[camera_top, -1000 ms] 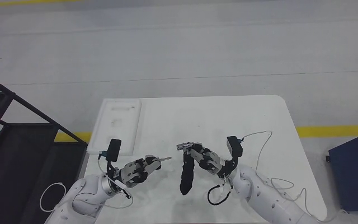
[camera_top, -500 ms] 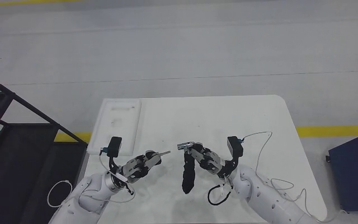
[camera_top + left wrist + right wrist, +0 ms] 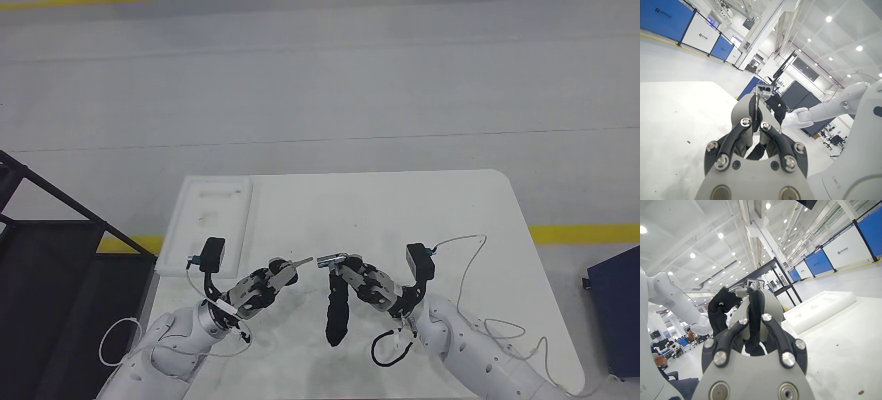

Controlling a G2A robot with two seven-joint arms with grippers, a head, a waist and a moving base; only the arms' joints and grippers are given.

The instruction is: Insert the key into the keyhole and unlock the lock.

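Over the white table [image 3: 450, 220], lower centre, my left gripper [image 3: 283, 270], clamping the key [image 3: 298, 263], is edging rightward toward the lock [image 3: 329, 261] pinched in my right gripper [image 3: 347, 268]; the gap is shrinking, so insertion is looking close.

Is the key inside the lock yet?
Not in yet. In the top view the key in the left tool shows its bare blade, tip right at the lock.

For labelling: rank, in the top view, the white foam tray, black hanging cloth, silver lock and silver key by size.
1. white foam tray
2. black hanging cloth
3. silver lock and silver key: too alike to rank.
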